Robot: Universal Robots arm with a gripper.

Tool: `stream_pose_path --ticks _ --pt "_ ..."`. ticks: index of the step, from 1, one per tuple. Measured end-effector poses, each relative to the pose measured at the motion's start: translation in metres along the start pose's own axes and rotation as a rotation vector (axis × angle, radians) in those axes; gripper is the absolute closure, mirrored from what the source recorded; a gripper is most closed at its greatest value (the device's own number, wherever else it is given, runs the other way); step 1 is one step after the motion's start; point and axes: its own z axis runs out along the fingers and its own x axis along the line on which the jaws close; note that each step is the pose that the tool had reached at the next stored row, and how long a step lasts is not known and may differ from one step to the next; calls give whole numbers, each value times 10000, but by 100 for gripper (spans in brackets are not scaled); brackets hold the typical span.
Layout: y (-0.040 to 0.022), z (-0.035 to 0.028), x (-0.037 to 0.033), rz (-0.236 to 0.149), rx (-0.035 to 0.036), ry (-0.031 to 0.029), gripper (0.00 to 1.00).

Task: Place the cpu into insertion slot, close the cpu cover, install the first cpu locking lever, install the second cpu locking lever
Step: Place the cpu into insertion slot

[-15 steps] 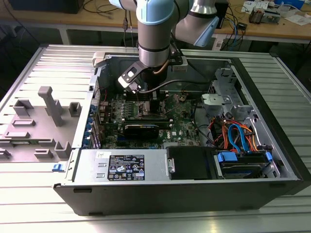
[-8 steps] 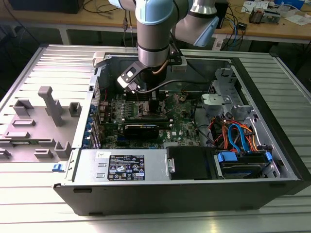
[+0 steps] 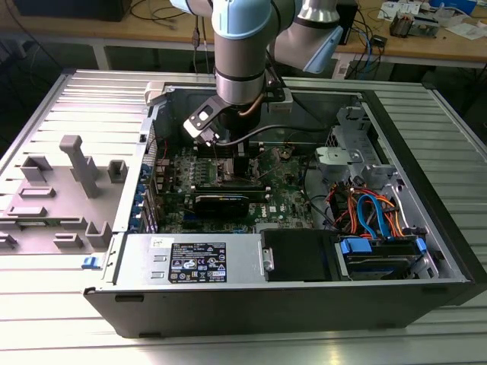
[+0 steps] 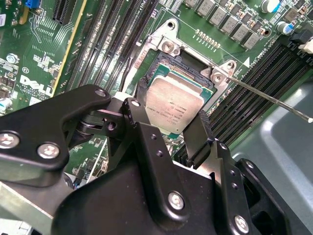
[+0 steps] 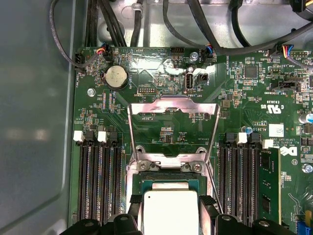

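The gripper [image 4: 172, 111] is clenched on the cpu [image 4: 171, 98]. In both wrist views one black finger [image 4: 144, 132] presses against each of two opposite edges of the chip, and its dull silver top faces up between them. Directly beneath the gripper lies the insertion slot [image 4: 188, 66], and the cpu sits within its silvery rim (whether it is fully seated or held a little above the contacts, I cannot tell). A strip of the slot's dark centre shows just past the fingertips.

Beyond the fingertips in the first wrist view, the cpu cover [image 5: 146, 106] stands swung open, tilted back from the slot. The green motherboard [image 5: 254, 112] is visible through its square window. A thin locking lever [image 4: 269, 98] juts out from a corner of the slot, just beside one finger and clear of the cover. Long black memory slots [image 5: 98, 181] run on both sides of the gripper. Further past the cover, a round coin cell [image 5: 116, 77] sits on the board.

In the exterior view the arm [image 3: 240, 53] reaches straight down into the open computer case [image 3: 304, 308]. The gripper is low over the board, well apart from the grey power supply [image 3: 190, 262] at the case's near wall.
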Motion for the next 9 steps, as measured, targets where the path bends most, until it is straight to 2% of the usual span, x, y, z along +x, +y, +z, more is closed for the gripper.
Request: stream_pose_path --ticks 4,9 --pt "-12 19 1 56 0 -41 46" --pt "-15 71 0 96 -1 -42 46"
